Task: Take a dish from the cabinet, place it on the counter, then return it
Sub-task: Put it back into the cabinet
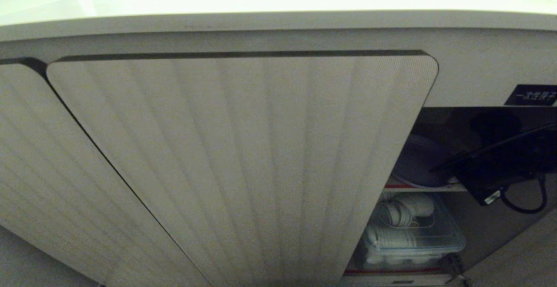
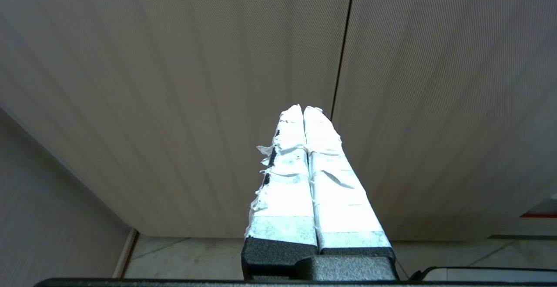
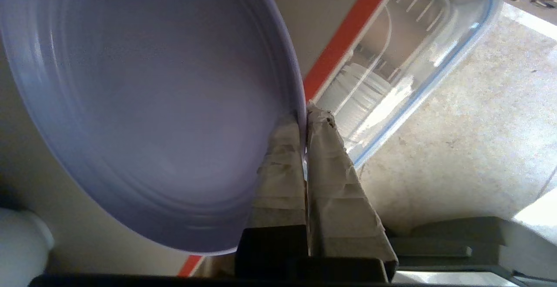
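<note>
The dish (image 3: 152,104), a pale lavender plate with faint rings, is pinched at its rim by my right gripper (image 3: 303,117), one taped finger on each face. In the head view the dish (image 1: 420,161) stands tilted on edge over the red-edged upper shelf (image 1: 404,186) inside the open right side of the cabinet (image 1: 243,161). My dark right arm (image 1: 500,174) reaches into that opening. The cream counter (image 1: 261,4) runs above. My left gripper (image 2: 303,109) is shut on nothing and hangs in front of the ribbed doors.
A clear lidded box (image 1: 409,235) of white dishes sits on the lower shelf, below the dish. A black label (image 1: 531,95) sits above the opening. The closed ribbed door borders the opening on its left. A white rounded object (image 3: 21,239) stands on the shelf near the dish.
</note>
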`<state>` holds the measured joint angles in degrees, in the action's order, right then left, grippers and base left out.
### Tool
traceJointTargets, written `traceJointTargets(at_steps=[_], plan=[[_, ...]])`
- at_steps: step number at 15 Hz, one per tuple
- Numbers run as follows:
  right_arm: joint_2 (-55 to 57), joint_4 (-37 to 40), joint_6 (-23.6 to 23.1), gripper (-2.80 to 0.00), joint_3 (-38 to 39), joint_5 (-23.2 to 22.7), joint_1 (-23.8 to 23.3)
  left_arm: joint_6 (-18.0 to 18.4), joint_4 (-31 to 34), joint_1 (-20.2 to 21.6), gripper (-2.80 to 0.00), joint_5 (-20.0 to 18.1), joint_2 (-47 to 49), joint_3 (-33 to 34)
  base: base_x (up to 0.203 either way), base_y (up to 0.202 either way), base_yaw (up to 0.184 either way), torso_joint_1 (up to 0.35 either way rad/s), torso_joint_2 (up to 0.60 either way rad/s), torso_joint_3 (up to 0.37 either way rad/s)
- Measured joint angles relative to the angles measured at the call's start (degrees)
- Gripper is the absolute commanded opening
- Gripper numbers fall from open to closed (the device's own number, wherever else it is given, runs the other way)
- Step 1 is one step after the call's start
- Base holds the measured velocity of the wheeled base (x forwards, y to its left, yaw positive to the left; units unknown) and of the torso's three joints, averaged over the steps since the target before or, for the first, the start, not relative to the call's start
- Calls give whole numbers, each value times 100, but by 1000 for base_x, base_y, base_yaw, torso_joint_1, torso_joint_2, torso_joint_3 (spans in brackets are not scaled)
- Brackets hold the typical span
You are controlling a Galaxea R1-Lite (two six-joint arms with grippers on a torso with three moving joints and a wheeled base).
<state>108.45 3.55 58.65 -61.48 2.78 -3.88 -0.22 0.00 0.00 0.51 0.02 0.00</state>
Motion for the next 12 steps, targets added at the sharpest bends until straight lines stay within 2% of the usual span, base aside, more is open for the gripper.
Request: traceJointTargets(at_steps=[2, 12], plan=[[60, -7, 163, -280, -95, 0, 0, -4, 0, 0, -280, 0, 0, 0, 0, 0, 0, 0, 0, 0], [199, -52, 313, -280, -153, 1, 28, -2, 0, 0, -280, 4, 0, 0, 0, 0, 0, 0, 0, 0]])
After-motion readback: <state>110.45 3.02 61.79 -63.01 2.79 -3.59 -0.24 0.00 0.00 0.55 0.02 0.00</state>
